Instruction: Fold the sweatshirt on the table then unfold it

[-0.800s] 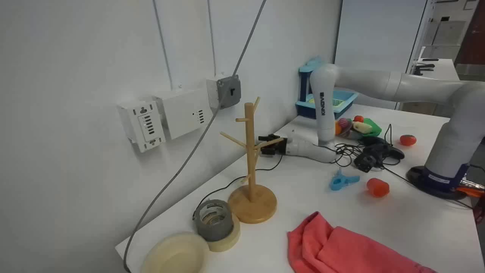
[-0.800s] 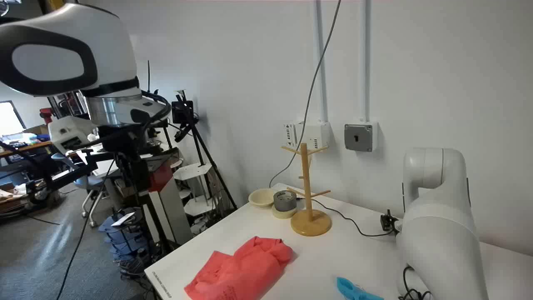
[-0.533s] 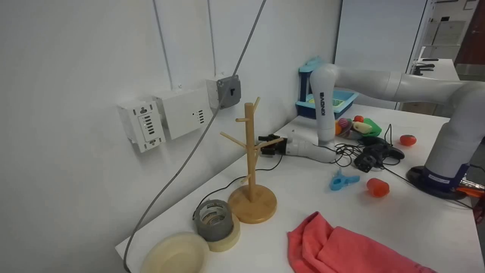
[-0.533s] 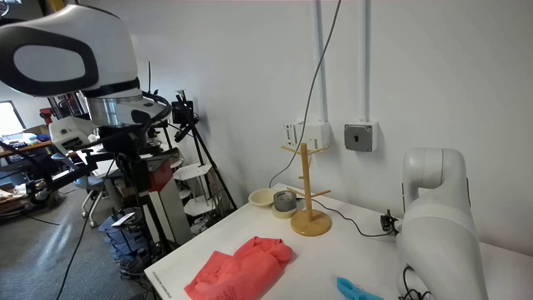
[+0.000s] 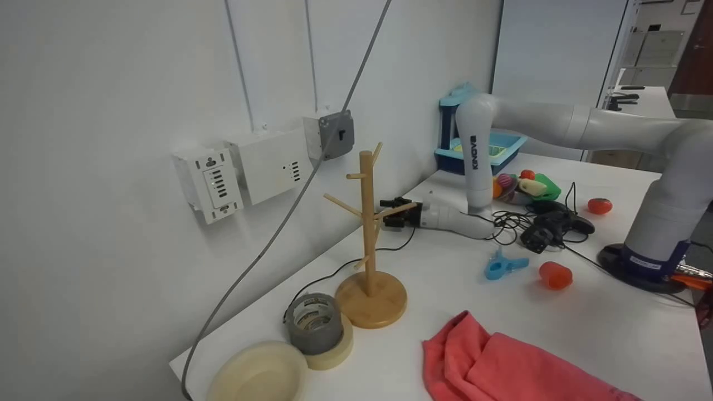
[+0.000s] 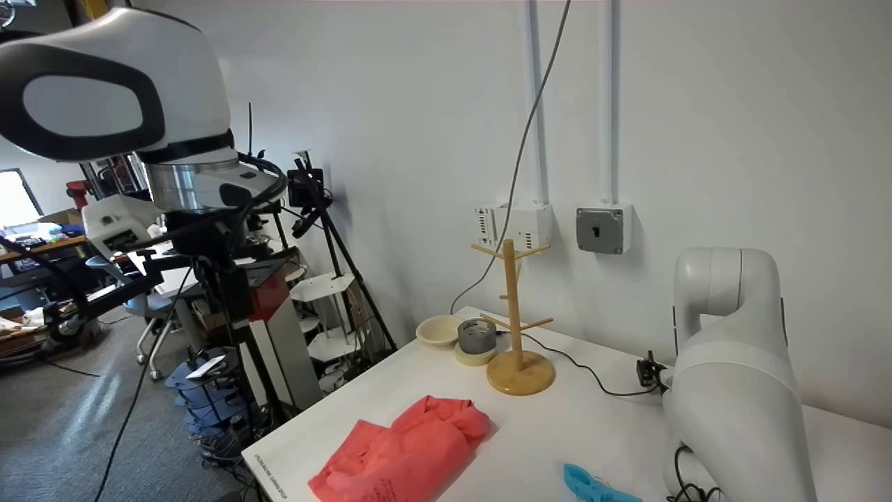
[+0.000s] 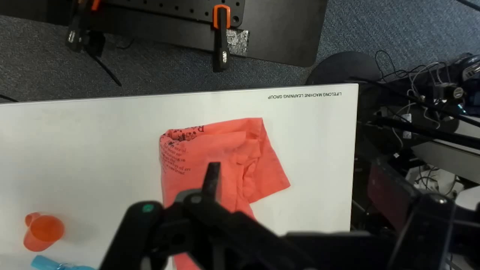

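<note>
The tabletop (image 7: 93,161) carries the folded shirt (image 6: 411,446), lying below the tool (image 7: 294,168), well apart. The tool's jaws are spread wide. The cup (image 7: 43,231) shows in the wrist view and an exterior view, the red fruit (image 5: 600,206) in an exterior view alone.

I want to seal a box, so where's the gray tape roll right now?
In both exterior views, the gray tape roll sits on a tan roll, left of the wooden stand and right of the cream bowl.

Coral sweatshirt (image 6: 411,450) loosely folded on white table (image 6: 557,422), wooden stand (image 6: 515,335) beside tape rolls (image 6: 478,343), pale bowl (image 6: 438,332), blue clamp (image 6: 591,486)
</note>
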Robot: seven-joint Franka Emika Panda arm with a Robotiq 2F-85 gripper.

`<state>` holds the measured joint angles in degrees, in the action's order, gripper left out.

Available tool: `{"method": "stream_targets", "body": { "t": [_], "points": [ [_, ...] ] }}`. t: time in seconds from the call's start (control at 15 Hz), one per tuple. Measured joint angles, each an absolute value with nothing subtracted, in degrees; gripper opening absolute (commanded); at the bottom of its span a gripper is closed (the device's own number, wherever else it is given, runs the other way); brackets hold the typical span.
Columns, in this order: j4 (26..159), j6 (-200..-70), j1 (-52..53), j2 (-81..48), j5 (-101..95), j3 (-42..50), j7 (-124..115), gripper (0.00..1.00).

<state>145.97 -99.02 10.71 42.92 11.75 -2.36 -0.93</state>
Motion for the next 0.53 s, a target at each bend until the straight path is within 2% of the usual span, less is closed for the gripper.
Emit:
{"method": "stream_targets", "body": {
  "t": [0.53],
  "points": [
    [146.06, -99.20, 10.54, 42.46, 11.55, -2.80, -1.09, 1.00]
  ]
}}
